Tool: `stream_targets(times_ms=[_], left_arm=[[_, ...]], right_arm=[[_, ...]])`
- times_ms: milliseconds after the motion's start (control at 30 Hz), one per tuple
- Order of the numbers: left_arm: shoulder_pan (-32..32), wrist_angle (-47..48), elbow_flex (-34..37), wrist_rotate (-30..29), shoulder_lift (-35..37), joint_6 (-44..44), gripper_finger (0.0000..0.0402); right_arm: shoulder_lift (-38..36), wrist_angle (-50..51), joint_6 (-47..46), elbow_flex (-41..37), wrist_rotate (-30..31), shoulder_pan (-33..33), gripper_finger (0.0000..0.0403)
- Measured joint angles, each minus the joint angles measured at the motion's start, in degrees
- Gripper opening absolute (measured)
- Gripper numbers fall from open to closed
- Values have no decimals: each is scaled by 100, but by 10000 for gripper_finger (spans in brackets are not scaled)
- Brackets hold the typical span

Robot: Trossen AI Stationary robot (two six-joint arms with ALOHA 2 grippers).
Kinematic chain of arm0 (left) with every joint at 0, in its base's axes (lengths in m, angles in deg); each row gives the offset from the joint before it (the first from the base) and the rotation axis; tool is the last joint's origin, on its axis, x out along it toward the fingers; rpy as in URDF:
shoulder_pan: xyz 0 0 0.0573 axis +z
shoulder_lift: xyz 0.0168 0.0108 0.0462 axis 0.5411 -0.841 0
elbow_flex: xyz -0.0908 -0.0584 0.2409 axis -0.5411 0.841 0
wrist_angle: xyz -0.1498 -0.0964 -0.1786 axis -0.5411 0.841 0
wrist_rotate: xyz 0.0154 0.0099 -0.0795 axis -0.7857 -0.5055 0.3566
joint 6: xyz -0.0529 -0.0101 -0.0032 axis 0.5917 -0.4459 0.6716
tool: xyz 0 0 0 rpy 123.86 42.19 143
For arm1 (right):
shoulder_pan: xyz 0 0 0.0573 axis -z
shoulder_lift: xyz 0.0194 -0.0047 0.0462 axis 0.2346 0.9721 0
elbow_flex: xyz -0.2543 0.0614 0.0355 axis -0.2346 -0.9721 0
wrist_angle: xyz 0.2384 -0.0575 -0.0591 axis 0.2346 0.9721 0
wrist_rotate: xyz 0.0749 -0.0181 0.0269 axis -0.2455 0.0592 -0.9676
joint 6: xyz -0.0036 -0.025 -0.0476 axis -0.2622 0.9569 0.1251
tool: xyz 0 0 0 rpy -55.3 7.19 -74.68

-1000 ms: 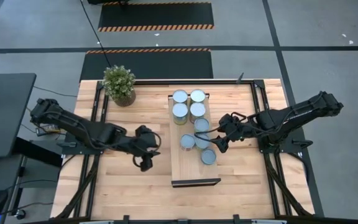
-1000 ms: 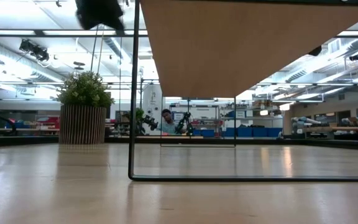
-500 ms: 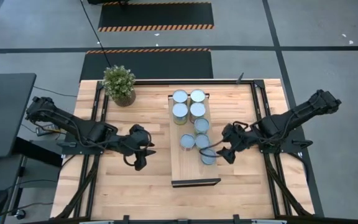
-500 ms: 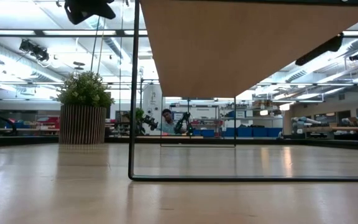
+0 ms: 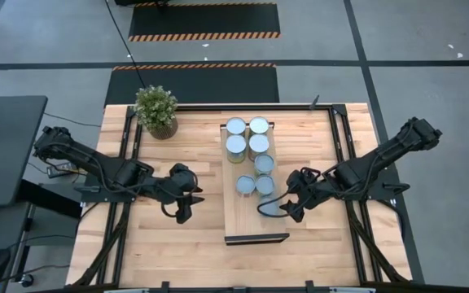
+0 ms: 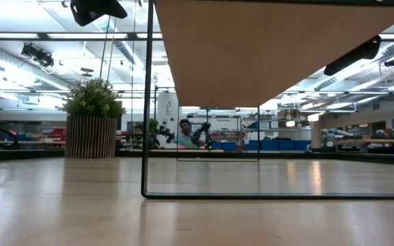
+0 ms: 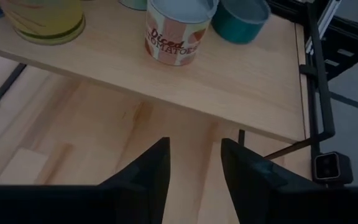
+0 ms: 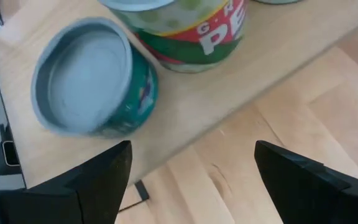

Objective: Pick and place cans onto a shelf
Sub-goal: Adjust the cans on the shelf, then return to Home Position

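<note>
the shelf (image 5: 245, 224) ran near to far down the middle of the tabletop (image 5: 161, 244), raised on a thin dark frame. four cans (image 5: 247, 136) stood in a tight square at its far end, their pale round tops up. nearer along the plank, one more can (image 5: 264, 163) stood alone, and just near of it two cans (image 5: 254, 185) stood side by side, touching or almost so. the eighth can (image 5: 272, 206) stood at the shelf's right edge, partly hidden in the high view by the right end effector (image 5: 283, 207); the right wrist view showed this teal-sided can (image 8: 95, 87) standing on the shelf, its round top facing the camera, just beside an upright can with a green and red label (image 8: 194, 34).

the right end effector hung over the shelf's right edge next to the teal-sided can, its fingers (image 8: 300, 180) set wide apart with nothing between them.

the left end effector (image 5: 187, 198) hung over bare tabletop to the left of the shelf, well apart from the cans. its fingers (image 7: 151, 171) were parted by a narrow gap and held nothing; past them stood a can with a tomato label (image 7: 176, 31) on the shelf.

a potted plant (image 5: 157, 111) stood at the tabletop's far left.
</note>
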Motion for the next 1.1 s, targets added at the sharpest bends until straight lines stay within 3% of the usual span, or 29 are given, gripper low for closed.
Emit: stream_targets(times_ms=[233, 467, 800, 1100], left_arm=[[0, -6, -2, 281, 0, 84, 149], [-166, 277, -4, 271, 0, 55, 149], [-423, 890, -4, 13, 231, 122, 112], [-181, 1289, -4, -478, 732, -58, 51]], right_arm=[[67, 65, -4, 2, -8, -1, 347], [-456, 697, -187, 2, 19, -1, 347], [-1561, 633, 84, -356, 935, -83, 347], [-2529, -784, 159, -1444, 952, -82, 344]])
